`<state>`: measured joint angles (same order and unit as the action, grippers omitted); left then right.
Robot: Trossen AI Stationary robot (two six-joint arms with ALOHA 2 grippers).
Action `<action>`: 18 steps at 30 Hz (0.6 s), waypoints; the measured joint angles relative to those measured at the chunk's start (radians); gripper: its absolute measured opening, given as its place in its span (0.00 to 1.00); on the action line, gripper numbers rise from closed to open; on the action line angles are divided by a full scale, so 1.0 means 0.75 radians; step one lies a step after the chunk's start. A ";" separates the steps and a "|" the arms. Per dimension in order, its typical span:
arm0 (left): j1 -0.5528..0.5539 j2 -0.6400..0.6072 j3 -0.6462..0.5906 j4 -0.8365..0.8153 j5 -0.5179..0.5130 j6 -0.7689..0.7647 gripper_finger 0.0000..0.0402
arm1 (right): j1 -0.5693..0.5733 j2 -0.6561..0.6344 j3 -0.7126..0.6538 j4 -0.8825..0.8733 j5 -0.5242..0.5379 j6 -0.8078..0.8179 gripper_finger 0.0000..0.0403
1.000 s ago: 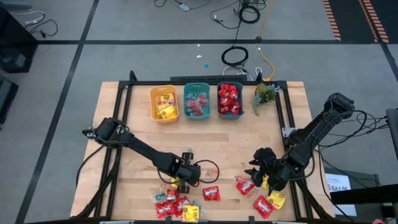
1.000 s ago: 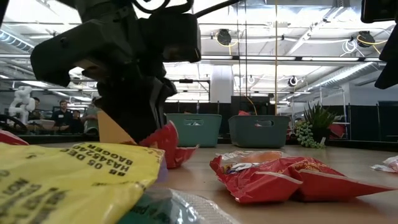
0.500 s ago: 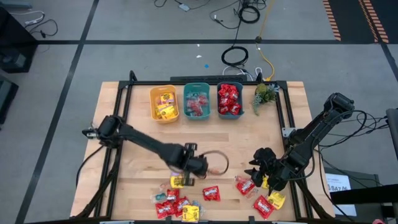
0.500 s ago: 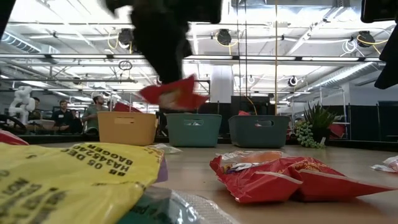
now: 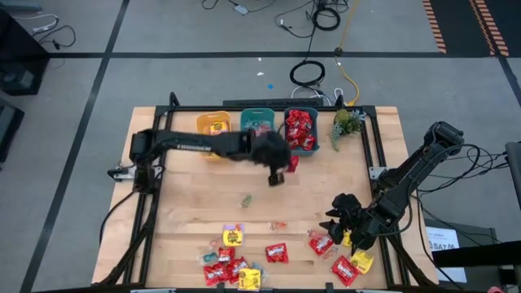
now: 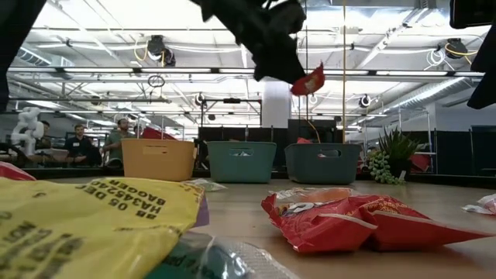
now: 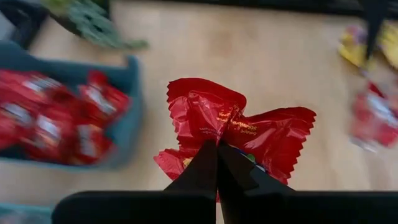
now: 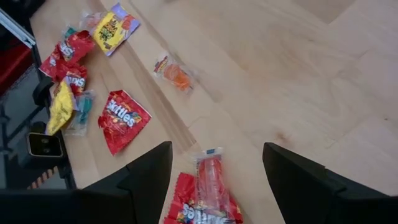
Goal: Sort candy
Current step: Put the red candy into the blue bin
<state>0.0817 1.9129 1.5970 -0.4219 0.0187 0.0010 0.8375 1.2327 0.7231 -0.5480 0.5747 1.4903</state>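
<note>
Candy in my left fingers point(image 7: 217, 144), hanging just short of the red-filled bin point(image 5: 300, 130).

Going left to right: the yellow bin point(image 5: 215, 124) and middle teal bin point(image 5: 259, 124) sat beside my target. My left fingers were clenched on one red packet point(image 7: 239, 127), pinched only at its crimped middle, so I judged it might slip and fall short onto the bench point(image 5: 326, 175). More candy point(image 5: 236, 262) lay along the near edge. My right fingers point(image 8: 211, 165) were spread wide, released, low over a packet point(image 8: 211, 177).
</note>
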 joint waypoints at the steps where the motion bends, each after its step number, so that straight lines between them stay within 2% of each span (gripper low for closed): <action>1: 0.031 0.003 0.000 0.030 0.006 0.024 0.00 | 0.000 0.000 0.000 -0.002 0.000 0.019 0.60; 4: 0.123 0.022 0.000 0.161 0.019 0.124 0.00 | 0.000 0.000 0.000 -0.001 0.006 0.053 0.60; 9: 0.255 0.087 0.002 0.248 0.201 0.222 0.00 | -0.005 0.000 0.000 -0.010 0.012 0.102 0.60; 14: 0.336 0.164 0.001 0.395 0.210 0.218 0.01 | -0.010 0.000 0.001 -0.032 0.013 0.191 0.60; 18: 0.351 0.192 0.001 0.582 0.171 0.219 0.08 | -0.010 0.000 0.001 -0.043 0.010 0.238 0.60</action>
<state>0.3447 2.0570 1.5981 0.0148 0.1468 0.1650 0.8303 1.2327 0.7235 -0.5799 0.5823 1.6690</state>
